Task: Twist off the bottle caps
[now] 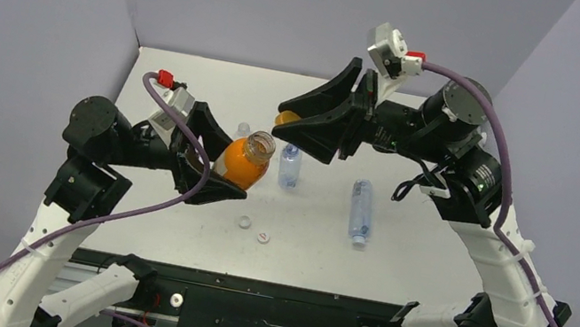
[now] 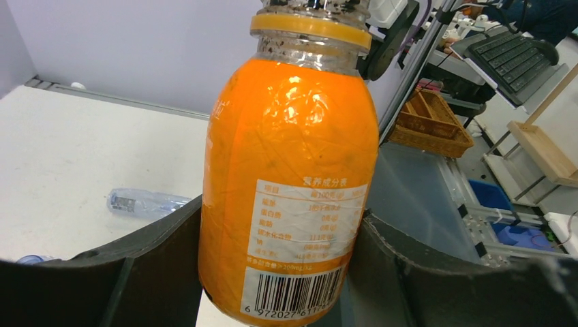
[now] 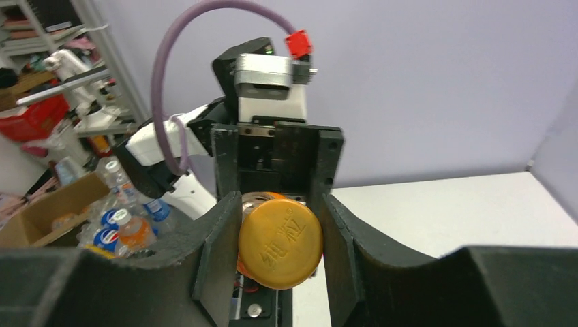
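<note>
The orange bottle (image 1: 243, 166) is squat and round-shouldered, wrapped in glossy, crinkled orange film with a white printed panel and barcode. Its short clear neck carries a yellow ring, and the mouth is open. The left jaws are clenched on its lower body, one black curved finger on each side, holding it tilted above the table (image 1: 431, 260) at about 9 o'clock from centre.

The golden-brown cap (image 3: 280, 243) is a smooth, flat-topped disc with embossed characters. It is pinched edge-on between the right jaws, up in the air at about 1 o'clock from the orange bottle and apart from it.

A short clear bottle (image 1: 289, 166) with a blue label stands upright just to the orange bottle's 3 o'clock. A second short bottle (image 1: 243, 130) stands at its 12 o'clock, partly hidden. The taller ribbed clear bottle (image 1: 361, 212) lies on its side, farther out at 3 o'clock. Two small white caps (image 1: 244, 222) (image 1: 262, 236) lie loose at the orange bottle's 6 o'clock.

The table is matte white. Plain lavender-grey walls (image 1: 297, 3) close it in at 9, 12 and 3 o'clock, and a black rail (image 1: 273, 291) runs along its near edge by the arm bases. White table surface stretches from the lying bottle to the 3 o'clock wall.
</note>
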Controlling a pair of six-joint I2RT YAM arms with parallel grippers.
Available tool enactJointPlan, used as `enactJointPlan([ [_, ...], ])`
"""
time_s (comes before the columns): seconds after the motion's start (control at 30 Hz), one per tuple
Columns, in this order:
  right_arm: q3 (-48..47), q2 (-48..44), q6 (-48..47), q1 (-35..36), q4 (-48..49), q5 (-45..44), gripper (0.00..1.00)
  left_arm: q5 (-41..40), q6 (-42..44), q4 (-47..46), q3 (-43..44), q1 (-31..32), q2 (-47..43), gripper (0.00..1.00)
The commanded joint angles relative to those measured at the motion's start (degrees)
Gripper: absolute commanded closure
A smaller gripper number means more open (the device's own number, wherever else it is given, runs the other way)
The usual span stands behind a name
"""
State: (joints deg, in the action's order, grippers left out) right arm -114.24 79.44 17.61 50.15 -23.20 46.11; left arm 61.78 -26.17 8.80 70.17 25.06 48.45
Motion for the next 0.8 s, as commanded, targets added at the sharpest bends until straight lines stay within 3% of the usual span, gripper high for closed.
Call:
enactJointPlan([
  [0.0, 3.62, -6.86, -0.52, -5.35, 0.32, -7.10, 1.00, -1.23, 4.43, -0.39, 1.16, -0.55, -0.84, 1.00],
  [0.13, 16.77, -14.38, -3.03, -7.91, -4.79, -22.94, 1.00, -5.85, 8.46, 0.64, 0.91, -1.07, -1.61, 1.00],
  [0.23, 34.00, -18.61, -1.57, -8.10, -4.98, -33.70, 1.00, -11.45, 10.56, 0.81, 0.22, -1.24, -2.17, 1.00],
  [0.43, 63.38, -23.26, 6.70, -7.22, 7.86, -42.01, 1.00, -16.55, 13.92, 1.59, 0.19, -1.33, -2.09, 1.00],
  [0.57, 72.38, -18.30, 7.77, -3.78, 16.57, -47.55, 1.00, -16.27, 14.07, 1.72, 0.02, -1.33, -1.87, 1.00],
  [0.77, 75.33, -3.81, 8.34, 2.28, 29.66, -53.96, 1.00, -16.53, 14.22, 2.01, -0.03, -1.42, -1.95, 1.00],
])
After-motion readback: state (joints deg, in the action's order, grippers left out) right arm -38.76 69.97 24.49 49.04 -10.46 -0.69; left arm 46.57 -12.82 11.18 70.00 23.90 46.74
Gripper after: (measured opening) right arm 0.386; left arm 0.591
